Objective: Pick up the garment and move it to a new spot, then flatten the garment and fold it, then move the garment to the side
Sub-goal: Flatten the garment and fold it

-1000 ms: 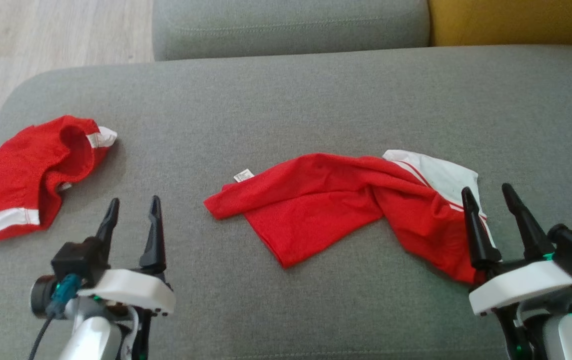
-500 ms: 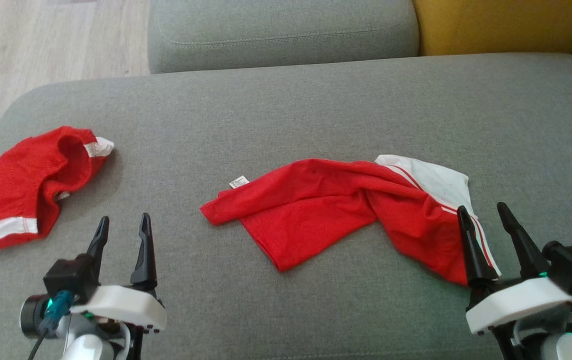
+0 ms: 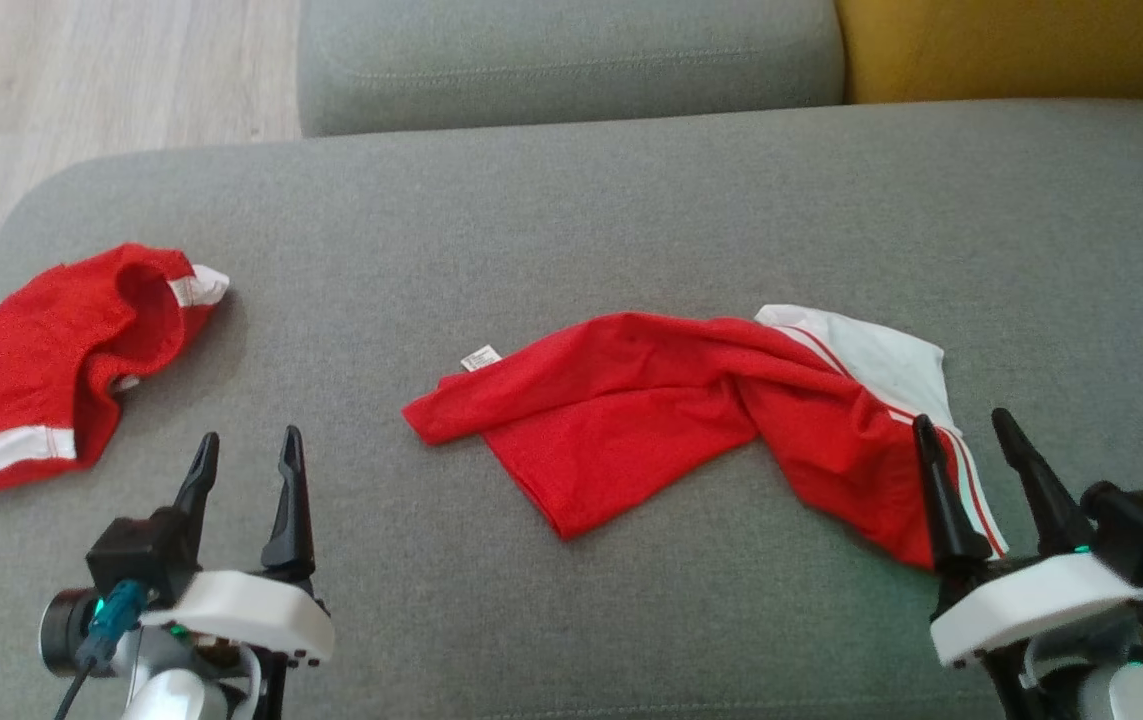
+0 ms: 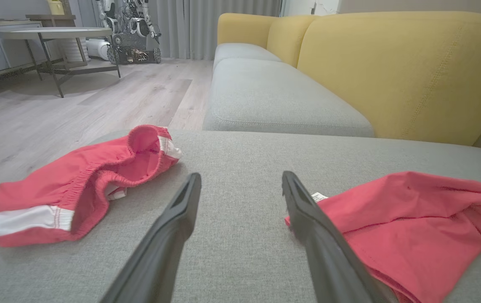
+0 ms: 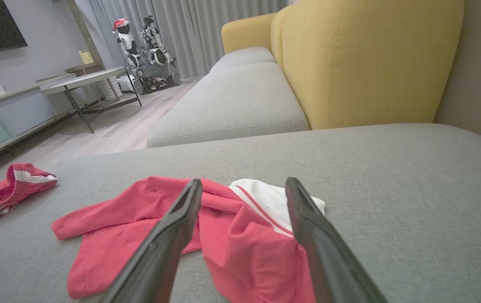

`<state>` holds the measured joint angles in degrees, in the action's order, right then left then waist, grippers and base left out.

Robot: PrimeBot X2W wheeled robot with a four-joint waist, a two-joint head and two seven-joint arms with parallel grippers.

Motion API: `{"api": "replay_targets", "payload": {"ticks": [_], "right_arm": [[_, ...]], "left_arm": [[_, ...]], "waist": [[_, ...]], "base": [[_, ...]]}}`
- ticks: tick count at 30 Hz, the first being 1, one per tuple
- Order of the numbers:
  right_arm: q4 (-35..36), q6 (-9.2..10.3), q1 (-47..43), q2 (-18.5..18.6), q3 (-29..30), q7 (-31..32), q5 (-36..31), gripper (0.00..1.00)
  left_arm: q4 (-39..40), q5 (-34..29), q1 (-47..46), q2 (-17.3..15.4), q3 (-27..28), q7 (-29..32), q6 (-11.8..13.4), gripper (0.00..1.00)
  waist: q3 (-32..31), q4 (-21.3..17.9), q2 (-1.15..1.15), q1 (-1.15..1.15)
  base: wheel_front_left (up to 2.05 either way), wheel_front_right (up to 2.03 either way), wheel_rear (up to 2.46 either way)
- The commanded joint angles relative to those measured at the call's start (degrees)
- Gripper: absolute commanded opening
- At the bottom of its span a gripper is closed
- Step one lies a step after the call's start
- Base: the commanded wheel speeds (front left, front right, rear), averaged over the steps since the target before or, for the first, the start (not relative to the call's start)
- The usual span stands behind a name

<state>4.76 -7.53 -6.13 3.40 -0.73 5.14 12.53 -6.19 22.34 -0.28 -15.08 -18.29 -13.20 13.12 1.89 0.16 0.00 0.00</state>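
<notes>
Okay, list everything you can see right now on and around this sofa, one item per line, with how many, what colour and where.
crumpled garment: one, red with a white striped panel, middle of the big cushion
second garment: one, red with a white band, left end of the big cushion
big cushion: one, grey, under both garments
seat cushion: one, grey, behind the big cushion
backrest: several sections, yellow, far right
floor: one, pale wood, far left
table: one, pale top on dark legs, across the room
left gripper: one, dark, lower left, jaws open and empty
right gripper: one, dark, lower right at the crumpled garment's end, jaws open and empty
</notes>
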Motion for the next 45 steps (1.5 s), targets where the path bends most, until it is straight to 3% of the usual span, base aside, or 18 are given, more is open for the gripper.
{"api": "replay_targets", "payload": {"ticks": [1, 5, 12, 19, 28, 29, 31, 38, 45], "right_arm": [[0.9, 0.04, 4.2, 0.9, -0.3, -0.2, 0.3, 1.00], [-2.4, 0.04, 7.3, 2.5, 1.6, -0.8, 0.8, 1.00], [-16.3, 0.04, 18.6, 8.9, 4.0, -1.0, 1.9, 1.00], [-33.4, 0.04, 28.3, 13.7, -0.1, 0.8, 3.6, 1.00], [-49.3, 0.04, 34.7, 14.9, -4.0, 4.1, 8.2, 1.00], [-50.2, 0.04, 35.1, 14.9, -4.5, 4.3, 8.8, 0.94], [-51.6, 0.04, 35.6, 15.1, -5.5, 4.8, 10.0, 0.00], [-51.4, 0.04, 38.2, 16.7, -8.6, 2.6, 13.9, 0.00], [-49.5, 0.04, 44.9, 19.5, -9.3, -2.1, 13.7, 0.00]], "left_arm": [[2.0, 0.0, -3.3, -1.2, 1.7, -0.3, 0.1, 1.00], [2.3, -0.2, -4.5, -1.0, 1.4, -0.4, 0.0, 1.00], [1.5, -0.9, -8.6, -0.1, 0.1, -0.8, -1.2, 1.00], [-0.3, -1.3, -11.7, 1.3, -0.8, -1.3, -2.4, 1.00], [-2.3, -1.7, -13.7, 2.5, -0.8, -1.7, -3.6, 1.00], [-2.4, -1.8, -13.8, 2.6, -0.7, -1.7, -3.7, 1.00], [-2.6, -1.9, -13.7, 2.8, -0.6, -1.7, -3.7, 1.00], [-2.7, -2.4, -13.3, 3.2, 0.1, -1.8, -4.1, 1.00], [-2.6, -3.0, -13.1, 3.8, 0.8, -1.8, -4.5, 1.00]], "waist": [[0.9, 0.5, 0.00, 0.00], [2.7, 0.9, 0.00, 0.00], [7.1, 2.7, 0.00, 0.00], [10.0, 4.2, 0.00, 0.00], [11.4, 5.4, 0.00, 0.00], [11.4, 5.4, 0.00, 0.00], [11.3, 5.4, 0.00, 0.00], [10.7, 5.1, 0.00, 0.00], [10.4, 5.0, 0.00, 0.00]], "base": [[0.00, 0.00, 0.00], [0.00, 0.00, 0.00], [0.00, 0.00, 0.00], [0.00, 0.00, 0.00], [0.00, 0.00, 0.00], [0.00, 0.00, 0.00], [0.00, 0.00, 0.00], [0.00, 0.00, 0.00], [0.00, 0.00, 0.00]]}}
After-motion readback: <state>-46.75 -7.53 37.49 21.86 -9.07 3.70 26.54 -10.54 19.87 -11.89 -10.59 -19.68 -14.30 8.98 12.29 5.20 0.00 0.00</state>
